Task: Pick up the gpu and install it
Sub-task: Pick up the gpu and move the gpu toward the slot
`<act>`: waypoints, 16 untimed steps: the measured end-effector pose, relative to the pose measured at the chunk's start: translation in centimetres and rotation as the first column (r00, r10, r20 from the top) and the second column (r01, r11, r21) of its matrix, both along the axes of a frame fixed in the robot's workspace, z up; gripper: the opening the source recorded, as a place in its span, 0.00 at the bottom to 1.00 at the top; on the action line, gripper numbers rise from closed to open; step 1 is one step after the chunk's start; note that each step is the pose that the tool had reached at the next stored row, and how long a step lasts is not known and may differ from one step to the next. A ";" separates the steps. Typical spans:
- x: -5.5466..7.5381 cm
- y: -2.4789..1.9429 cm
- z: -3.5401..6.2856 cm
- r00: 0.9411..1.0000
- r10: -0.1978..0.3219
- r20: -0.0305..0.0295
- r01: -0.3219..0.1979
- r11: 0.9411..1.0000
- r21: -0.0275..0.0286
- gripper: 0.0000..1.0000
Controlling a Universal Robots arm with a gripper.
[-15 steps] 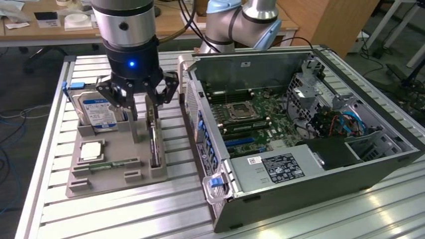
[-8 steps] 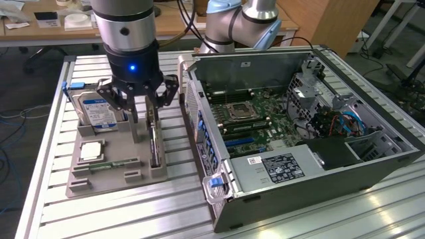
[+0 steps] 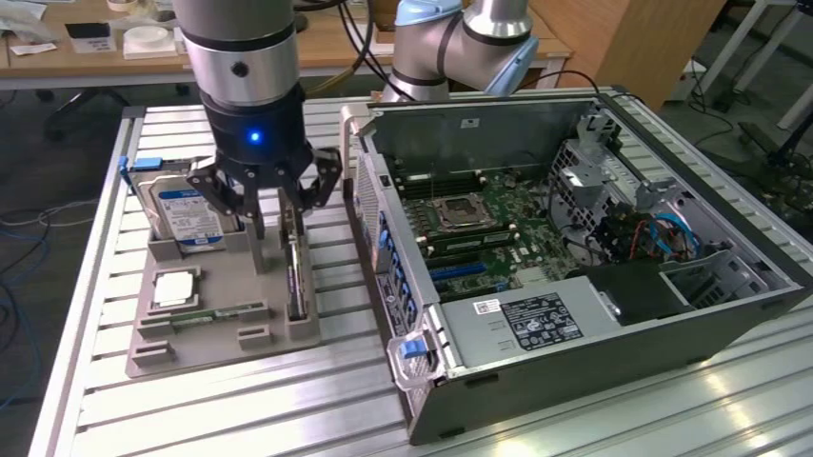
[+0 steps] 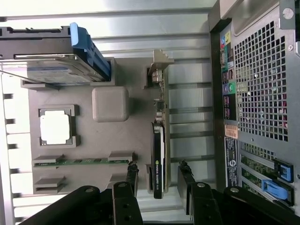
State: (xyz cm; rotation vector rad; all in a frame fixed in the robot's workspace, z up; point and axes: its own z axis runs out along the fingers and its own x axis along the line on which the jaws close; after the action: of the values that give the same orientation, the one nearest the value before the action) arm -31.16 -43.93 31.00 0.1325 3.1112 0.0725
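Clear gaps beside the upright gpu [image 4: 158,140] for the spread pincer [image 4: 158,165]; gray block [image 4: 110,104] and computer case [image 4: 262,84] near alongside.

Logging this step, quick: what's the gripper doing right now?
Gripper: open, straddling the upright gpu, a gap on each side, holding nothing.

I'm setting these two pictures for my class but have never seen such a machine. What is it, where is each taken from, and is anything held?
It is a robot arm ending in a pincer. One picture looks on from outside; the other looks down from the arm's wrist. On the slatted table stand an open computer case and a grey holder with a hard drive, a processor chip, a memory stick and the gpu, standing on edge. The pincer is open, a finger each side of the gpu, not gripping: nothing is held.
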 end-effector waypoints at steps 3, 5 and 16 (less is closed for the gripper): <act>0.0 0.00 -0.03 1.000 0.000 0.000 0.000 1.000 0.000 0.47; 0.0 0.00 -0.04 1.000 0.000 0.000 0.000 1.000 0.000 0.47; 0.0 0.00 -1.09 1.000 0.000 0.000 0.000 1.000 0.001 0.47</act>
State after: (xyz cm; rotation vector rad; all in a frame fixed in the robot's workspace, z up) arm -31.16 -43.93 29.91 0.1325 3.1112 0.0745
